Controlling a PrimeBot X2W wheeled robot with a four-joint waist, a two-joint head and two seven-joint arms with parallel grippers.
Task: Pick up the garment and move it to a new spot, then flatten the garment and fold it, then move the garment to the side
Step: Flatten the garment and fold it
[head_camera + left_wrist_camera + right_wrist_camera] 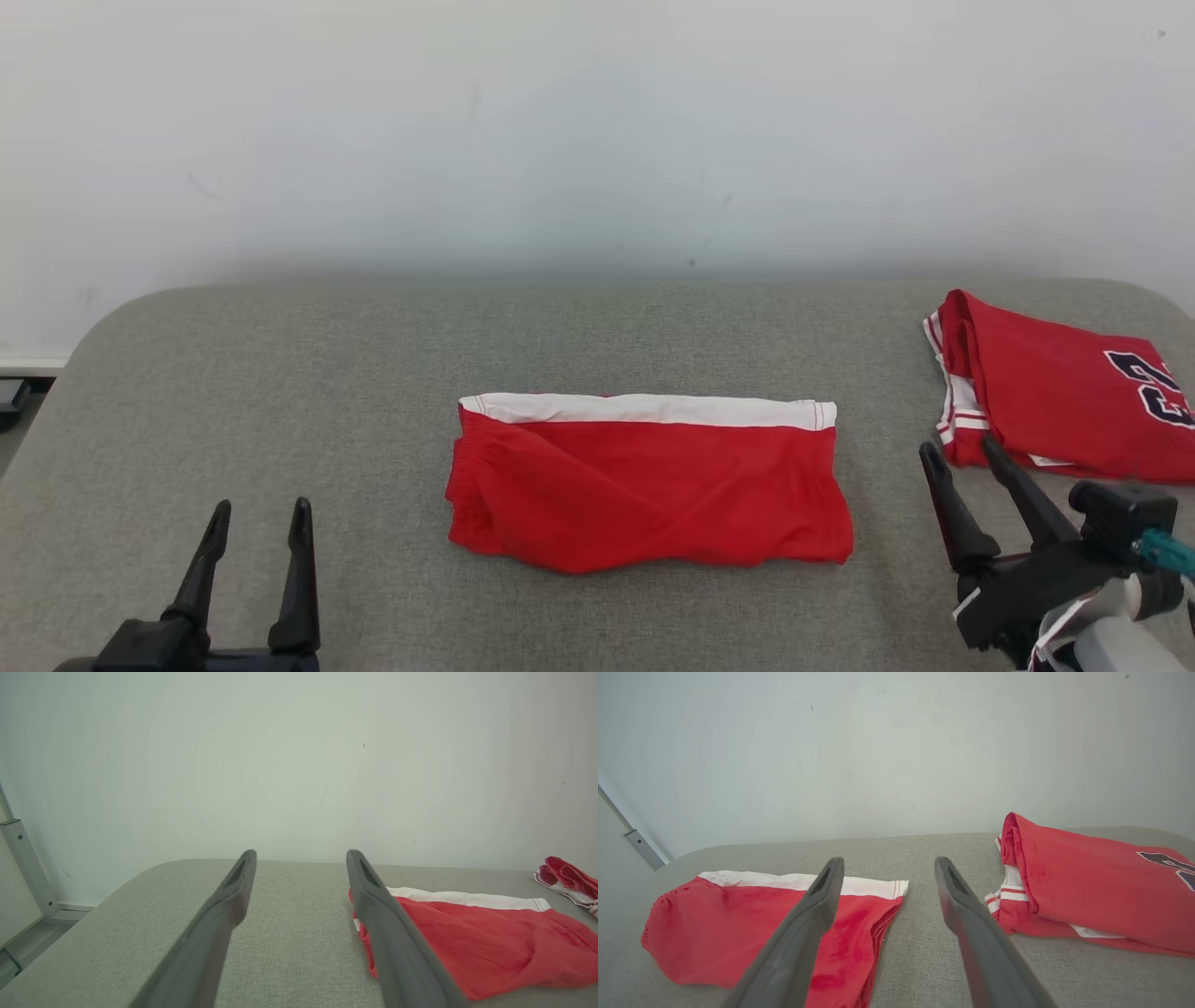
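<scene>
Jersey (folded) lies right of garment.

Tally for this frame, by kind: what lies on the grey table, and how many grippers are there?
red garment with a white band, folded: 1
red jersey, folded: 1
Grippers, both open: 2 (left gripper, right gripper)
Total: 4

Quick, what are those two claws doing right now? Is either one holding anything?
Left gripper: open, holding nothing.
Right gripper: open, holding nothing.
The red shorts lie free between them.
</scene>
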